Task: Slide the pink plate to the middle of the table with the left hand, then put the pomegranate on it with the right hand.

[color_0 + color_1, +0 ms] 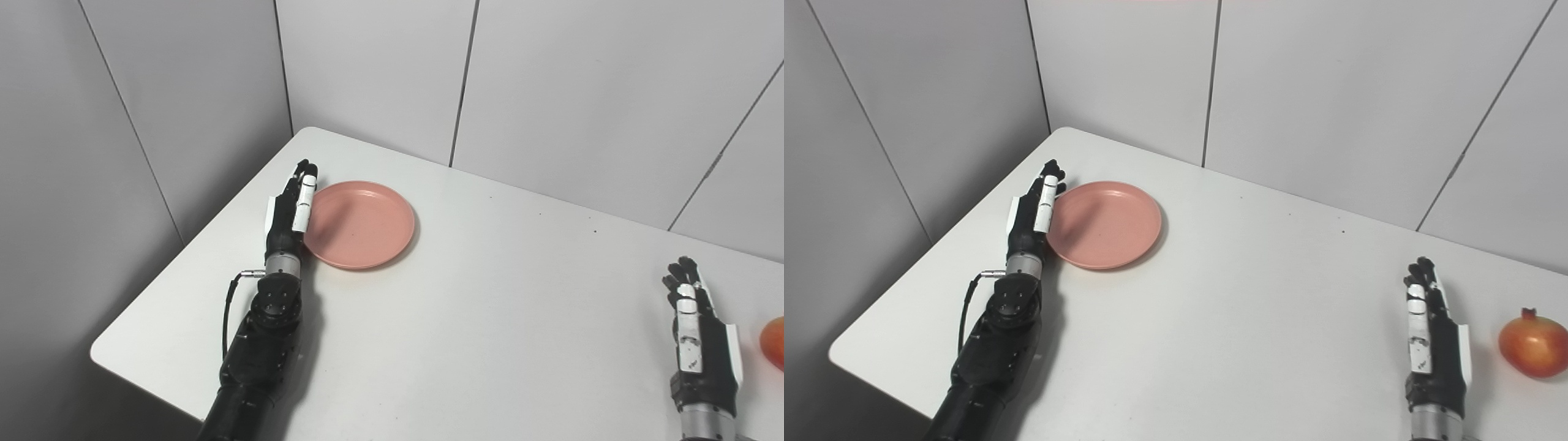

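The pink plate (361, 223) lies flat on the white table (490, 318), toward its far left corner. My left hand (293, 208) stands edge-on against the plate's left rim, fingers straight and together, holding nothing. A red-orange pomegranate (1534, 345) rests near the table's right side; in the left eye view only a sliver of the pomegranate (775, 342) shows at the frame edge. My right hand (1432, 334) stands upright just left of the fruit, a small gap between them, fingers extended and empty.
Grey panel walls (551, 92) close in behind the table and along its left side. The table's rounded left corner (101, 352) and front-left edge drop off close to my left forearm (263, 343). Bare tabletop stretches between the plate and my right hand.
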### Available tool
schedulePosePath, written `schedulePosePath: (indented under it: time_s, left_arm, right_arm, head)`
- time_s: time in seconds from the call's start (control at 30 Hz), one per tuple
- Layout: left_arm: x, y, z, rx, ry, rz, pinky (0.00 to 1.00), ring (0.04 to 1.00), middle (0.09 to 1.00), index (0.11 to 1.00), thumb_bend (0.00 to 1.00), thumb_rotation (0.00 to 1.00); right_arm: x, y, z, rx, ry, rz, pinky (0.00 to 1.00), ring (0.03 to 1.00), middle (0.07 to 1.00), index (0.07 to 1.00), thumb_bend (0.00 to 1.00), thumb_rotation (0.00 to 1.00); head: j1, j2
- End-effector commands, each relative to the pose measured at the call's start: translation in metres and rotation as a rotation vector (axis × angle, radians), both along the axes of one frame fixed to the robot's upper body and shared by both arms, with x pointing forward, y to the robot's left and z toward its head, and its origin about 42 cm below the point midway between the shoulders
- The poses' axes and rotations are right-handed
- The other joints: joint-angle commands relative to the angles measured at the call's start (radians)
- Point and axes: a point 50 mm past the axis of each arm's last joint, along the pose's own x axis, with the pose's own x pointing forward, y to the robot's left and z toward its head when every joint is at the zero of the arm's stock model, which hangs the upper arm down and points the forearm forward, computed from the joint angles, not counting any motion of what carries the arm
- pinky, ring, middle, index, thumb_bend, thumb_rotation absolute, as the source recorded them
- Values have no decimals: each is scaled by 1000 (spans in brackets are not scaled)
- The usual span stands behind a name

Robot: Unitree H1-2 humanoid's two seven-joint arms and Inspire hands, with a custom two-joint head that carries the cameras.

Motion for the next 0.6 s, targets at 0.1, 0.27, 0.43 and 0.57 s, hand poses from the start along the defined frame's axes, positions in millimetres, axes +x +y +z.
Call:
schedulePosePath:
  time_s: [0.1, 0.27, 0.43, 0.57]
  left_arm:
    - [8, -9, 15, 32, -33, -43, 858, 881, 895, 882, 655, 1000]
    - [7, -13, 16, 43, -28, -48, 863, 881, 902, 890, 660, 1000]
    - [7, -16, 16, 45, -25, -51, 870, 889, 908, 896, 653, 1000]
    - [7, -20, 17, 45, -18, -57, 873, 894, 913, 904, 648, 1000]
  right_arm:
    - [-12, -4, -18, -7, 41, -9, 978, 924, 922, 928, 501, 980]
    - [-12, -3, -18, 4, 44, -6, 988, 931, 925, 927, 498, 977]
    - [-12, -4, -19, 5, 49, -17, 973, 922, 918, 922, 498, 952]
    - [-11, -4, -18, 7, 40, -12, 971, 922, 920, 923, 475, 949]
  head:
    - [0, 3]
    - [0, 2]
    - [-1, 2]
    - [0, 3]
